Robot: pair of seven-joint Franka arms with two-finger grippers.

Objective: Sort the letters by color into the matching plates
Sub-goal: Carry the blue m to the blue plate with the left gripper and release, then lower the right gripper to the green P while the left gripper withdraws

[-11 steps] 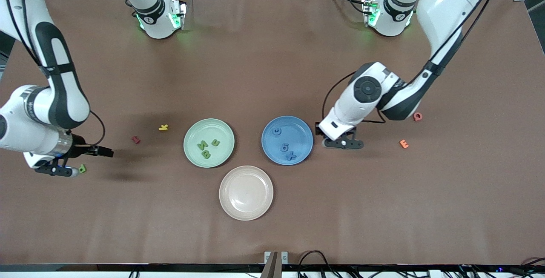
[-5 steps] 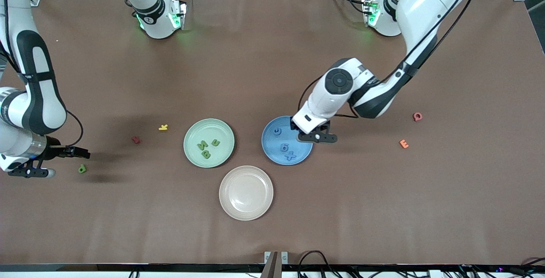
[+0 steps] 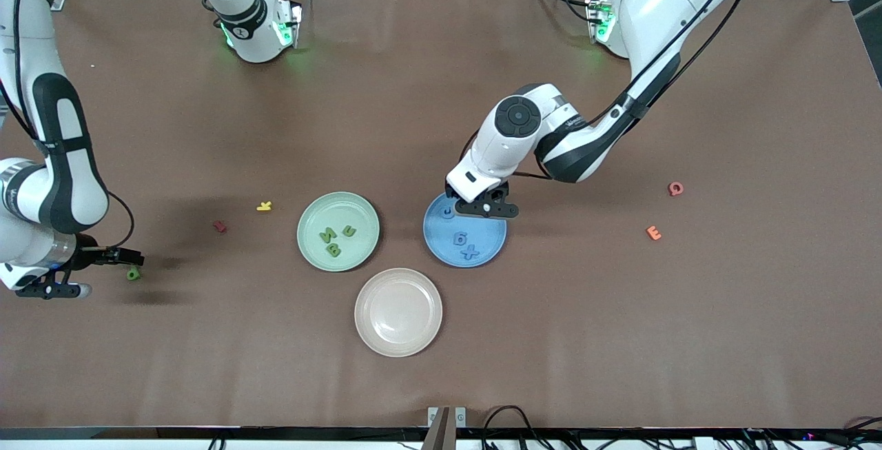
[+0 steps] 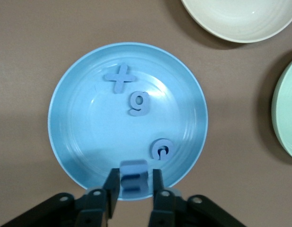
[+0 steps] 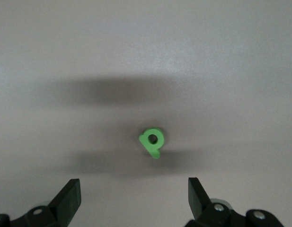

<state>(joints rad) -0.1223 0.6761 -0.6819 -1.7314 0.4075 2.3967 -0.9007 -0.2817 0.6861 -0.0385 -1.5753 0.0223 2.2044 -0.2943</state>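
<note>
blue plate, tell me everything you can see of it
The blue plate is round, shallow and glossy, with faint rings inside. It lies flat on the table beside the green plate. Three blue letters lie in it. The left tool hangs over its rim, shut on a fourth blue letter.

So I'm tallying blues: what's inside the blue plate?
Three blue letters lie in the blue plate: a cross shape, a g, a c. The left gripper holds a fourth above the rim, covering it there.
</note>
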